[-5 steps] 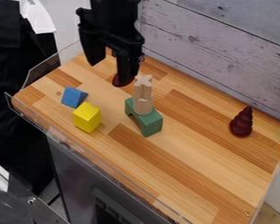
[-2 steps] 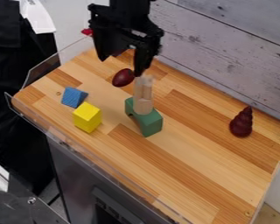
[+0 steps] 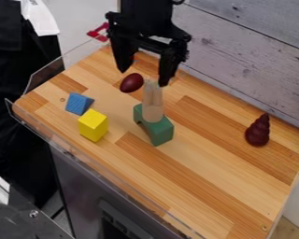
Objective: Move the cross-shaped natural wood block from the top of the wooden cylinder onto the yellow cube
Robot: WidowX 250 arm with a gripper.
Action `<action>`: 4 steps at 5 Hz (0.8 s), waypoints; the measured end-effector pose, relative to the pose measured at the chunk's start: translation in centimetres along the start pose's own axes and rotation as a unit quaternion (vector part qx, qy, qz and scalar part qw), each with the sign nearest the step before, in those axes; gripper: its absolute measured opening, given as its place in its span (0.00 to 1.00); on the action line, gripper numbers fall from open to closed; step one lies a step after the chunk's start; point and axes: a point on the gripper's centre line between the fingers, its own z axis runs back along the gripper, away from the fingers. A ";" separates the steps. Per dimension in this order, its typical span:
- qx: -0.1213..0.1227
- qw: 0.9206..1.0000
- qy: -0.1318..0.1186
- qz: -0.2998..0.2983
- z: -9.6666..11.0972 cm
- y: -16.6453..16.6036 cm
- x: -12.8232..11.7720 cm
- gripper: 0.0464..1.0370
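Nominally, the bench (image 3: pixel 208 172) is a smooth, hard deck of glued wood strips in light and dark tones. On its near portion sits a yellow block (image 3: pixel 93 125), flat-faced and crisp-edged; it appears rigid and light.

Beside it, to the right, a green arch block (image 3: pixel 157 130) rests with its curved cutout toward the bench. Its painted faces look matte, so slip is probably low. Well to the right stands a dark red spiral cone (image 3: pixel 258 131); its rounded ridges taper to a point, and its wide base is likely the safer grip zone.

The pale wooden column (image 3: pixel 153 105) stands upright on the green arch block. Its lower section is round and its upper section is grooved lengthwise. Handling estimate: light, stiff, not fragile, but easily toppled on its narrow footing. Grip it at mid-height across opposite sides, with even, moderate pressure; avoid side load.

Left of the column, behind the yellow block, lies a blue wedge (image 3: pixel 79 103) with sloping faces. Farther back rests a dark red egg-shaped piece (image 3: pixel 132 83), smooth, apparently hard and liable to roll.

The black hand (image 3: pixel 143 77) hangs near the column's top, fingers apart, nothing clamped. Beyond it rises a weathered grey plank wall (image 3: pixel 239 46).
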 end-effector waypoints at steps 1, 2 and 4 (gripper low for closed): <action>-0.003 1.000 0.002 0.024 0.0 -0.3 0.0 0.96; -0.006 0.998 -0.003 0.056 0.1 -0.7 0.3 0.96; 0.001 0.992 -0.010 0.126 -0.6 -0.9 0.8 0.96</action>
